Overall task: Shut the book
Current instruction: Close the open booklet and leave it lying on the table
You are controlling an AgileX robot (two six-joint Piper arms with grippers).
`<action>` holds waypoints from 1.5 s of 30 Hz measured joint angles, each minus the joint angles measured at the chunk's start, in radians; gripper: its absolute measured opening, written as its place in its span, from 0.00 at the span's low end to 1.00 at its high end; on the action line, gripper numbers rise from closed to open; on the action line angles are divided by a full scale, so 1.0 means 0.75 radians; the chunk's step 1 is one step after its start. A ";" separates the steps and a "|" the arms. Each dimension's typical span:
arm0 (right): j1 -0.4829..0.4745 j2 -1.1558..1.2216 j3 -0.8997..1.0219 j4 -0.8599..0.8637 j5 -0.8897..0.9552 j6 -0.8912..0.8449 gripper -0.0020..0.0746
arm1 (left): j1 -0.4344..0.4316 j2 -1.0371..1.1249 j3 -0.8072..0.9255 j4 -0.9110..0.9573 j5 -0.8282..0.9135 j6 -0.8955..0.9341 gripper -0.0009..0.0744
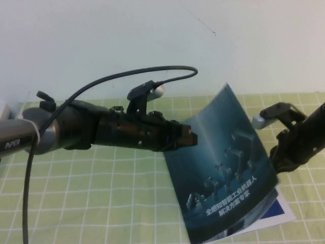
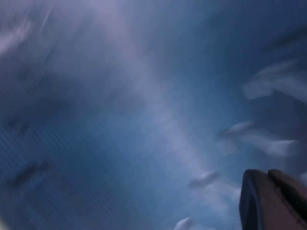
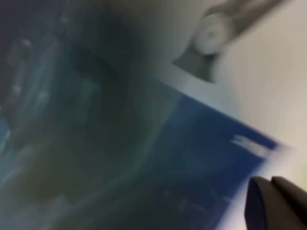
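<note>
Both clenched: left end effector [image 1: 190,138] mid-frame, right end effector [image 1: 278,152] mid-right, flanking glossy blue book [image 1: 223,173]; a slip could let its raised cover flop open.

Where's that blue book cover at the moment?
In the high view the book cover stands raised and tilted at the right of the green checked cloth, between the left hand at its left edge and the right hand at its right edge.
</note>
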 joint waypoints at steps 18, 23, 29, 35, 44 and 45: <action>0.002 -0.931 -0.045 -0.909 0.157 0.665 0.02 | -0.003 -0.638 0.053 2.308 0.029 -1.613 0.01; 0.002 -1.253 0.281 -0.904 0.095 0.689 0.02 | 0.002 -0.995 0.332 2.599 -0.131 -1.837 0.01; 0.002 -1.678 0.713 -0.800 -0.035 0.708 0.02 | 0.002 -1.382 0.716 2.643 -0.482 -1.905 0.01; 0.002 -2.051 0.981 -0.697 -0.156 0.719 0.02 | 0.002 -1.580 0.910 2.656 -0.623 -1.908 0.01; 0.002 -2.229 1.098 -0.672 -0.015 0.722 0.02 | 0.002 -1.585 0.948 2.653 -0.629 -1.972 0.01; 0.002 -2.229 1.098 -0.669 -0.013 0.722 0.02 | 0.002 -1.585 0.948 2.651 -0.629 -1.973 0.01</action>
